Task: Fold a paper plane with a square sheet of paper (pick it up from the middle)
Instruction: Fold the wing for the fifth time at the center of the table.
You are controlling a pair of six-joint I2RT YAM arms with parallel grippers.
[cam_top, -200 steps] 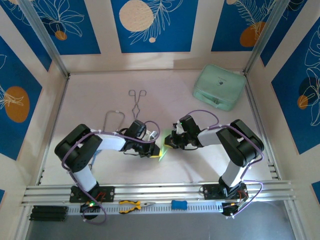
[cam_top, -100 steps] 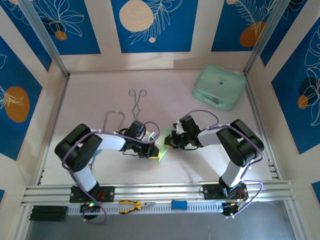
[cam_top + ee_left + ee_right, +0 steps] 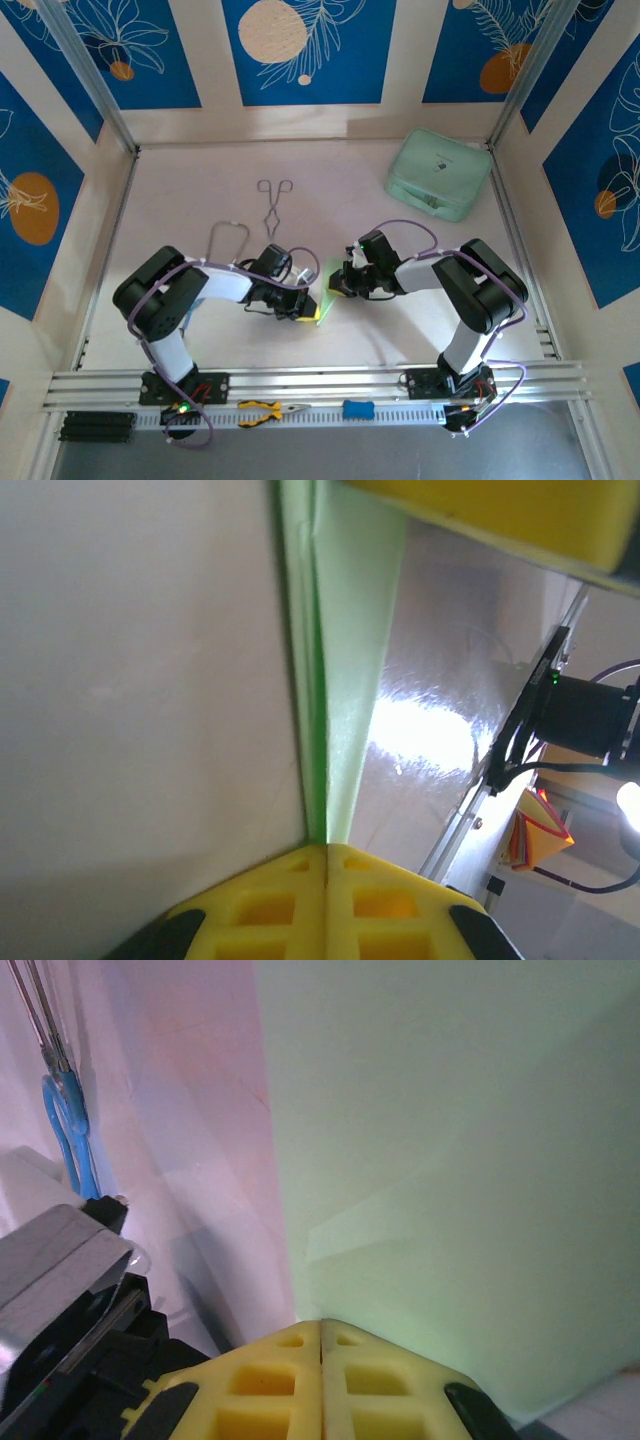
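Between the two arms at the table's middle, a folded piece of light-green paper stands on edge. My left gripper is shut on it from the left. In the left wrist view the paper runs up from the closed yellow fingertips as a narrow creased strip with a darker green ridge. My right gripper is shut on it from the right, and its wrist view has a broad pale-green face of the paper rising from its closed fingertips. The paper's full outline is hidden by both grippers.
A bulky mint-green case sits at the back right. Metal tongs lie behind the left arm, and another tool's blue handles are in the right wrist view. Pliers and a blue tool rest on the front rail.
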